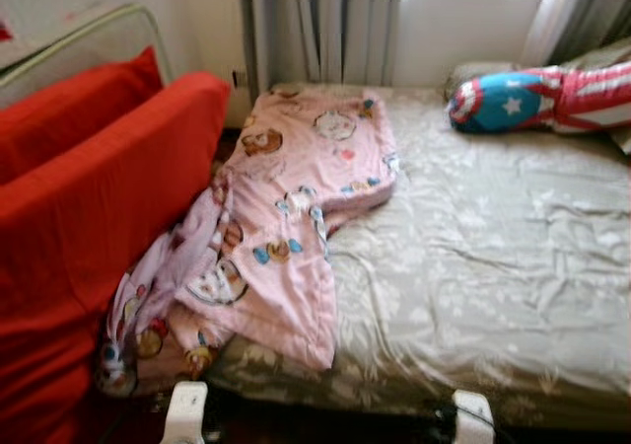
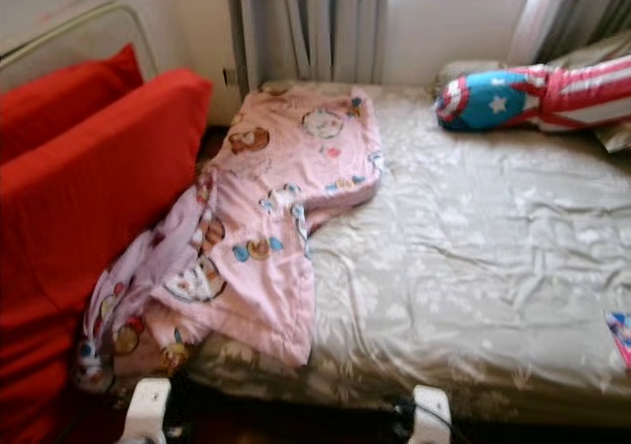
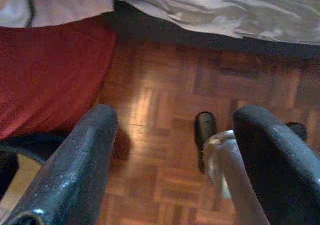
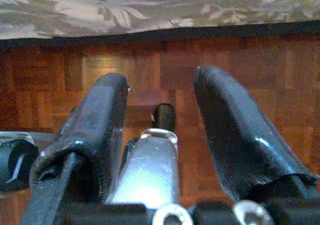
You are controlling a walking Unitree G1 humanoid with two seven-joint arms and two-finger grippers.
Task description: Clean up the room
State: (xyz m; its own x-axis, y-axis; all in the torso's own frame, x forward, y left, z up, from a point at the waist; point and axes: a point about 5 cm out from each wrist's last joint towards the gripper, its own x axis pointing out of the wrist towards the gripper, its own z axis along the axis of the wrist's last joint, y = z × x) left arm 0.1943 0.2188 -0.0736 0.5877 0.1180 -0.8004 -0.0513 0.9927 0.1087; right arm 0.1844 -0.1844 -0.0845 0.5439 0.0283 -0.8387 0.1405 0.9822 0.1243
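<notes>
Both grippers hang low over the parquet floor (image 3: 165, 130) at the foot of the bed (image 1: 493, 266). Left gripper (image 3: 175, 150): jaws spread, nothing between them, floor visible in the gap. Right gripper (image 4: 160, 125): jaws spread too, empty, aimed at the floor just short of the bed edge.

Pink blanket (image 1: 296, 207) with cartoon prints is the messy item. It lies on the left side of the bed, long axis running from the far end near the curtain (image 1: 325, 20) toward the near left corner. Far part lies fairly flat on the sheet (image 1: 513, 237). Near part is bunched and spills off the bed's left edge, hanging into the gap beside the red sofa (image 1: 89, 227), touching it. Lowest corner hangs at about mattress height; from the left wrist view the blanket's hem sits right above the red fabric.

Sheet is grey-beige with a floral pattern, wrinkled, mostly bare on the right half. Star-and-stripes pillow (image 1: 542, 99), blue, red and white, lies at the far right of the bed, long axis across the bed's width, shield end pointing toward the blanket side. Well apart from the blanket.
</notes>
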